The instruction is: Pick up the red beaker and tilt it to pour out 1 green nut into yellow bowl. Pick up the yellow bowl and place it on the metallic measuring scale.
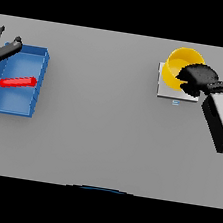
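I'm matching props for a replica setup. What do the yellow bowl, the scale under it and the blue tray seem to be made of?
Yellow bowl: probably plastic, with a uniform matte colour and no highlights.
Scale: a pale grey-white plate that could be brushed metal, though no shine confirms it.
Blue tray: likely plastic, with thin flat walls in even matte blue.
The right hand grips the bowl.

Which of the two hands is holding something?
The right hand: its fingers are curled round the yellow bowl over the scale. The left hand is open at the blue tray's far corner, holding nothing.
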Action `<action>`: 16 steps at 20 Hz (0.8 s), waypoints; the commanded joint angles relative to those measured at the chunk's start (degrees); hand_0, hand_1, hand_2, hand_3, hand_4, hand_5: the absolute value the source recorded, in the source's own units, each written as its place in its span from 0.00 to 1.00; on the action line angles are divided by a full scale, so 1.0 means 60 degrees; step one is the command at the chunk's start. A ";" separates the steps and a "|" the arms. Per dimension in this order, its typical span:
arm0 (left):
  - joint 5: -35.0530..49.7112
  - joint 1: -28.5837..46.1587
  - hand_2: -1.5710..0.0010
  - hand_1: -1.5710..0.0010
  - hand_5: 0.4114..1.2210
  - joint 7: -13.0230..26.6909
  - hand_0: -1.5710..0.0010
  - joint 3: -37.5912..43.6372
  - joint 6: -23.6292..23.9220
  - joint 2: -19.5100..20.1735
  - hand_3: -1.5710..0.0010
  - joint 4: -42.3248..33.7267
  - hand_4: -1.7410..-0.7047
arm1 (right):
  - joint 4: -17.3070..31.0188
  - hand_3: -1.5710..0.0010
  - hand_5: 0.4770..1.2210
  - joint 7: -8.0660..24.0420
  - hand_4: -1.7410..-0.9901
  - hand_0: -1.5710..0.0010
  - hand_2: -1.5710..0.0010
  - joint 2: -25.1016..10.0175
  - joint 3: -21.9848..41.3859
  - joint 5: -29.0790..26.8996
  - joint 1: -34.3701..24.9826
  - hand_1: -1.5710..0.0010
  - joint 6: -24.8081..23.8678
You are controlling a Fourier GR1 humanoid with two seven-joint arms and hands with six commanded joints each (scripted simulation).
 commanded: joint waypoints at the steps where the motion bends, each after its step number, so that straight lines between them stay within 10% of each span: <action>1: 0.0011 0.0096 1.00 1.00 0.47 -0.0033 1.00 -0.0021 -0.0027 0.0021 1.00 -0.0097 0.87 | 0.0003 0.10 1.00 -0.0095 0.00 0.00 0.12 -0.0062 -0.0021 -0.0052 -0.0020 0.00 0.0087; 4: -0.0004 0.0035 1.00 1.00 0.45 0.0009 1.00 -0.0059 -0.0035 -0.0004 1.00 -0.0127 0.87 | -0.0089 0.21 1.00 0.0023 0.00 0.00 0.09 -0.0118 0.0003 -0.0080 0.0032 0.05 0.0171; 6: -0.0005 0.0097 1.00 1.00 0.45 0.0024 1.00 -0.0090 -0.0016 -0.0047 1.00 -0.0156 0.87 | -0.0115 0.39 0.90 0.0223 0.14 0.06 0.25 -0.0021 -0.0011 -0.0127 0.0084 0.18 0.0210; 11: 0.0083 0.0081 1.00 1.00 0.44 -0.0058 1.00 -0.0018 -0.0036 -0.0051 1.00 -0.0134 0.87 | -0.0068 0.75 0.56 0.0374 0.33 0.61 0.70 0.0024 -0.0323 -0.0531 0.0156 0.65 0.0608; 16: 0.0086 0.0114 1.00 1.00 0.42 0.0018 1.00 -0.0057 -0.0024 -0.0045 1.00 -0.0323 0.87 | 0.0120 0.92 0.46 0.0326 0.41 0.87 0.90 -0.0030 -0.0189 -0.0362 -0.0104 0.88 0.0762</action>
